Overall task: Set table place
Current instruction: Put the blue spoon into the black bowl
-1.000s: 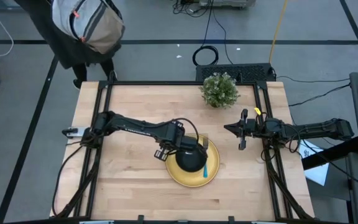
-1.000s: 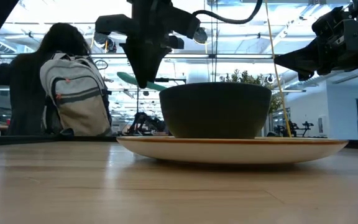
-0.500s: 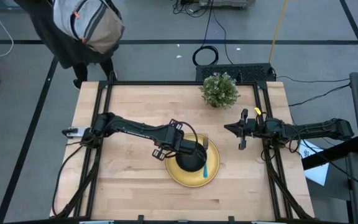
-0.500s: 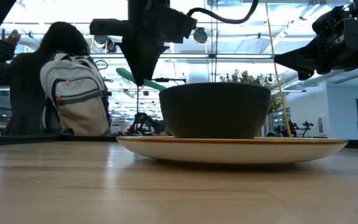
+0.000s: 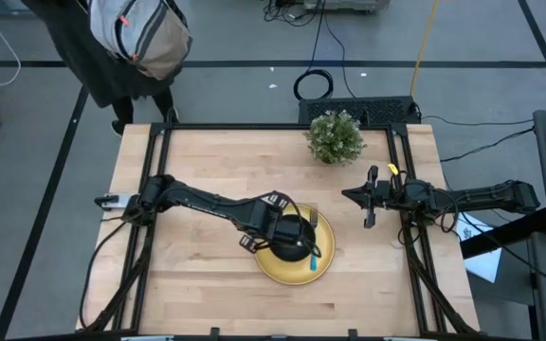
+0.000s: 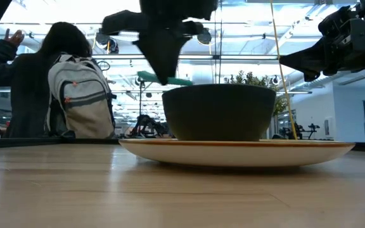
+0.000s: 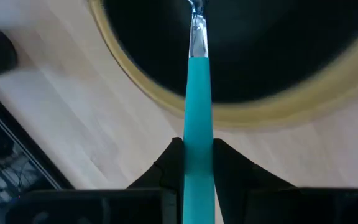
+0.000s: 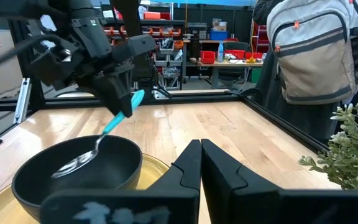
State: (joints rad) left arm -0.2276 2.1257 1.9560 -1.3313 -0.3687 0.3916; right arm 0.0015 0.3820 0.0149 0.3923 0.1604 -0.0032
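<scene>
While my left gripper (image 8: 124, 102) clamps the turquoise handle of the spoon (image 8: 98, 144), the spoon slants down with its metal end inside the black bowl (image 8: 79, 171). That bowl sits on the yellow plate (image 5: 321, 267), and the plate rests on the table (image 5: 197, 161), toward the front edge and well apart from the potted plant (image 5: 335, 135) at the far edge. Seen from above, a fork (image 5: 313, 237) lies on the plate just beside the bowl, on the side facing my right arm, its turquoise handle pointing to the front edge. My right gripper (image 5: 372, 197) hangs clenched and empty above the wood, between the plate and the table's right frame. Beyond the far corner on my left side, a person (image 6: 27, 82) stands wearing a grey backpack (image 6: 78, 95).
</scene>
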